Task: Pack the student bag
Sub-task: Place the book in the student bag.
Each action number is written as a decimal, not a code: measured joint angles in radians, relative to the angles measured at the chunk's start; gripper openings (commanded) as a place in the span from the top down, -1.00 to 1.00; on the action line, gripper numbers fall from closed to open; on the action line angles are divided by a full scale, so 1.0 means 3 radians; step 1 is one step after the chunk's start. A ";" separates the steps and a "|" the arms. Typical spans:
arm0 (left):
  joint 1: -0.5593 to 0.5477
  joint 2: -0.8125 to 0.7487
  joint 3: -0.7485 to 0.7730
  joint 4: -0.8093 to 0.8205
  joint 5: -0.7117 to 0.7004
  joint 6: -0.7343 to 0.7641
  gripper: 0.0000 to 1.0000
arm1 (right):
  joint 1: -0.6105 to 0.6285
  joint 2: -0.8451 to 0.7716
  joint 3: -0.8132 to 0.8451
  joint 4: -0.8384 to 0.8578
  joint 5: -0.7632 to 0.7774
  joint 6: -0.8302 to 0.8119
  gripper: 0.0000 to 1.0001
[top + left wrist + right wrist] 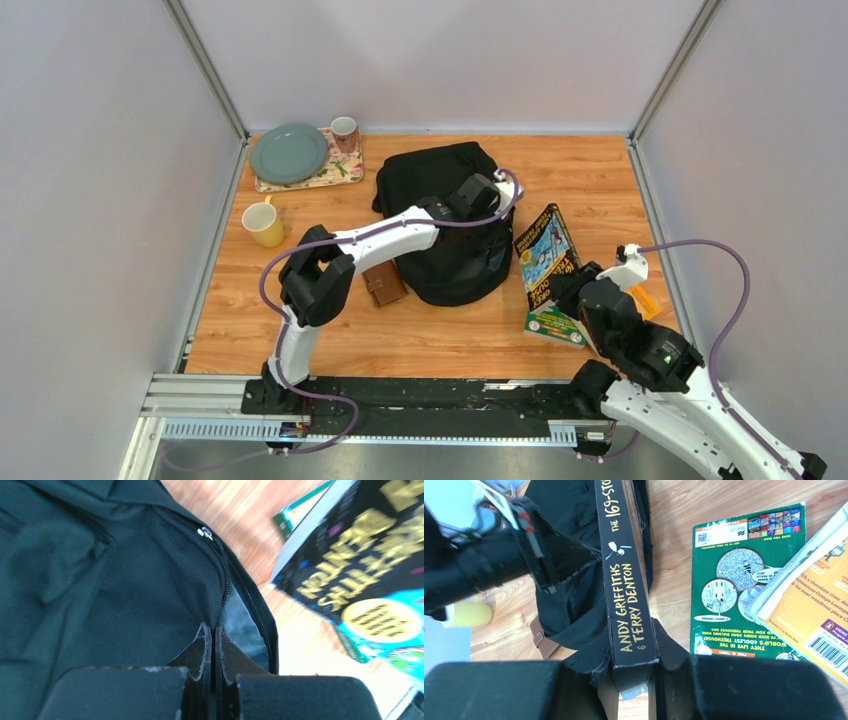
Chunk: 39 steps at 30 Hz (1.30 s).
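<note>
The student bag [455, 272] sits mid-counter [420, 345], left end effector [212, 630] pinched shut on its zip edge, while the right end effector [631, 666], clamped on the black book [623, 580] (spine pointing back at the gripper), hangs just right of it in the top view.

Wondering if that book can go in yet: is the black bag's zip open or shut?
Open, at least partly: the student bag shows its zip parted, with grey lining inside.

I judge this a robotics lab test cell, probably not a home. Plain grey panels [100, 150] enclose the wooden table [440, 340] on its left, right and far sides. An aluminium rail [200, 397] along the near edge carries the arm bases [272, 385].
</note>
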 measured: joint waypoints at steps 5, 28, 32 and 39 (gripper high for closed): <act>0.0001 -0.0099 0.0336 -0.0207 0.0020 0.0084 1.00 | 0.0000 0.0009 0.0001 0.0001 -0.0057 0.0017 1.00; 0.0113 -0.0045 0.1110 -0.0711 -0.0024 0.0085 1.00 | 0.0000 0.0065 -0.0341 0.0512 -0.1422 0.0701 1.00; 0.0113 -0.0048 0.1073 -0.0711 0.0050 0.0043 1.00 | 0.0000 0.0234 -0.0376 0.0693 -0.1381 0.0759 1.00; 0.0116 -0.0126 0.0629 -0.0524 0.0286 -0.0038 0.67 | -0.0271 0.0631 -0.0731 0.1373 -0.1433 0.0813 1.00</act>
